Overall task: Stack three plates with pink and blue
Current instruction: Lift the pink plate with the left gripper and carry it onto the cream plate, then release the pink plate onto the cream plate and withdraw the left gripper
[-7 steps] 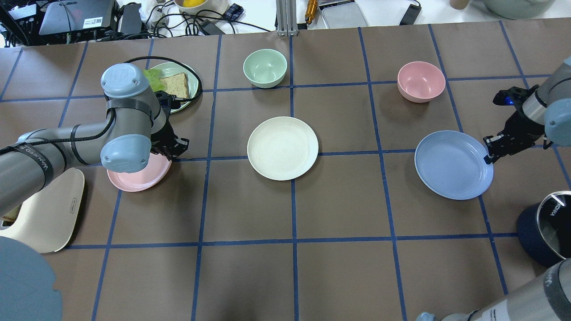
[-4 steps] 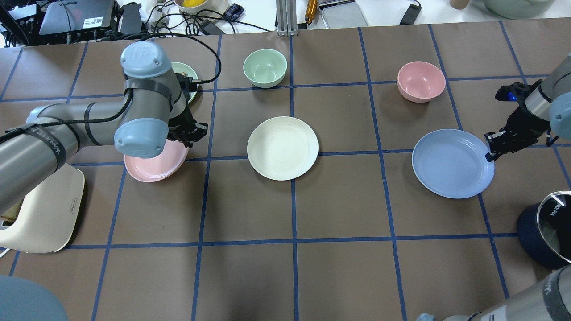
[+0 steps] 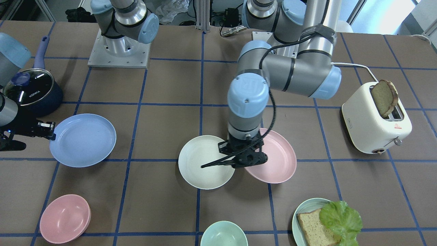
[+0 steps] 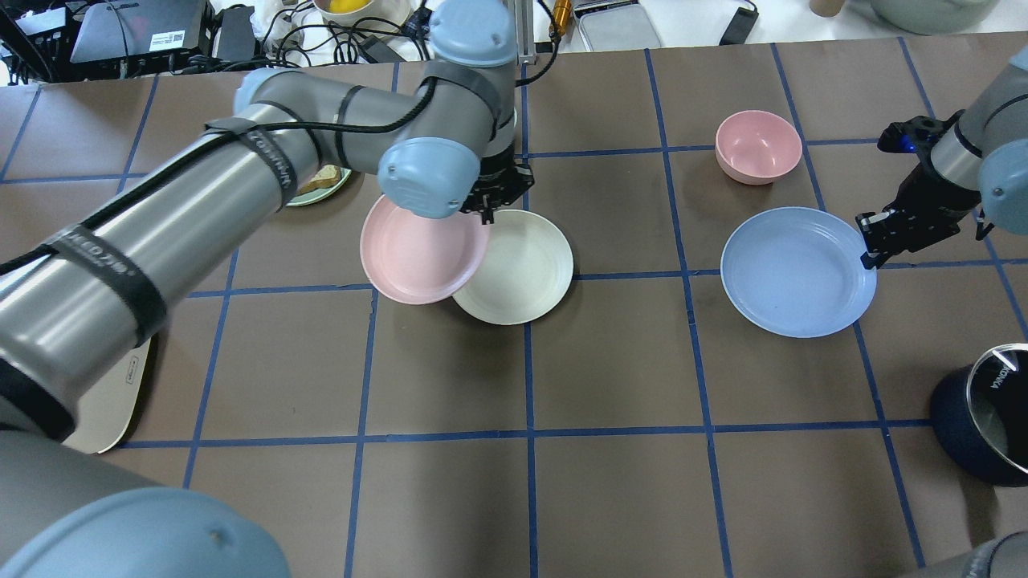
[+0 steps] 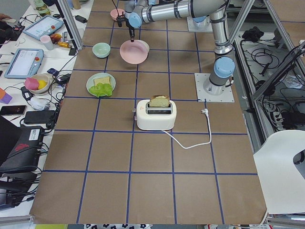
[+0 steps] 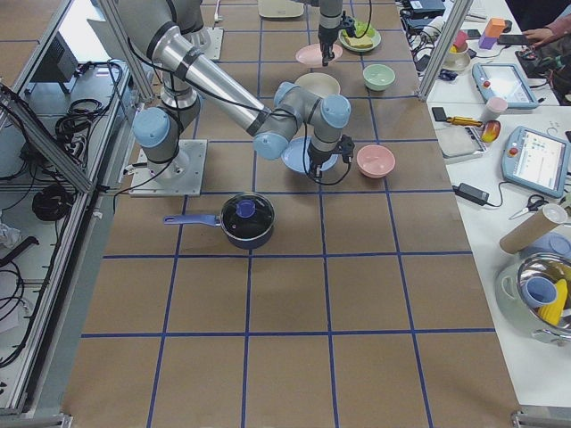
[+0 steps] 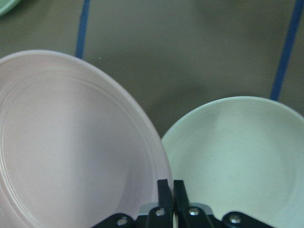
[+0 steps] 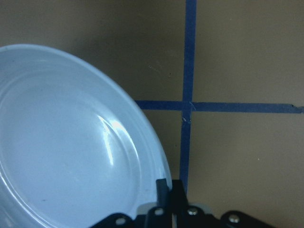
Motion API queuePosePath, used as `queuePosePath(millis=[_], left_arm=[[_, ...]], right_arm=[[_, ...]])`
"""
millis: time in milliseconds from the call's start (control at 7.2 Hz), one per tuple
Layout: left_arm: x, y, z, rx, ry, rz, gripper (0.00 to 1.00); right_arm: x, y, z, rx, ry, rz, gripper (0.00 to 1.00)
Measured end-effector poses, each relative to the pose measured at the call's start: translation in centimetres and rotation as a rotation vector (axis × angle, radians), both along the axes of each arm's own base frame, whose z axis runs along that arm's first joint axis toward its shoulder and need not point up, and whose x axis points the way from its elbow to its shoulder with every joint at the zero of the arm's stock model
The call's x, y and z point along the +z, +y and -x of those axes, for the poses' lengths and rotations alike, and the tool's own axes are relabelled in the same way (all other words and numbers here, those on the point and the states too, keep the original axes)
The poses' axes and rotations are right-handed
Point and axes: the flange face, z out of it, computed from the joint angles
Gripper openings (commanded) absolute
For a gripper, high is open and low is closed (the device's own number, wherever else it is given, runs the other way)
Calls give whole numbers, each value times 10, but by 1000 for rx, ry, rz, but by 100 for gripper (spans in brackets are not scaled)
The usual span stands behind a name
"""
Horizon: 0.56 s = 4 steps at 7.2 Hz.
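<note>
My left gripper (image 4: 488, 210) is shut on the rim of the pale pink plate (image 4: 418, 253) and holds it tilted. The plate overlaps the left edge of the cream-white plate (image 4: 522, 269), which lies flat mid-table. In the left wrist view the closed fingers (image 7: 165, 190) pinch the pink plate (image 7: 71, 152) beside the cream plate (image 7: 237, 156). My right gripper (image 4: 869, 255) is shut on the right rim of the light blue plate (image 4: 795, 273). The right wrist view shows its fingers (image 8: 164, 190) pinching the blue plate (image 8: 71, 142).
A pink bowl (image 4: 758, 146) stands behind the blue plate. A mint bowl (image 3: 223, 234) and a teal plate with bread and lettuce (image 3: 327, 222) sit on the far side. A toaster (image 3: 375, 119) is at my left, a dark pot (image 4: 992, 409) at my right.
My left arm has carried the pink plate to the right, from the table's left part up to the cream plate. My right gripper has moved the blue plate slightly left and away.
</note>
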Motion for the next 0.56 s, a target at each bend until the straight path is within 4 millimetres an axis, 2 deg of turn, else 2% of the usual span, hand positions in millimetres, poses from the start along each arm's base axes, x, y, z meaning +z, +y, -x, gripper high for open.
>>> queuePosePath(millis=[139, 278, 417, 556], left_arm=[[-9, -3, 33, 18, 6, 8, 0], [-23, -6, 53, 23, 6, 4, 0], [-35, -5, 66, 20, 2, -4, 62], [-41, -2, 72, 9, -5, -9, 100]], right_arm=[[8, -4, 1, -1, -2, -4, 0], [13, -7, 3, -2, -2, -6, 0], [16, -9, 3, -2, -2, -7, 0], [17, -10, 4, -2, -1, -7, 0]])
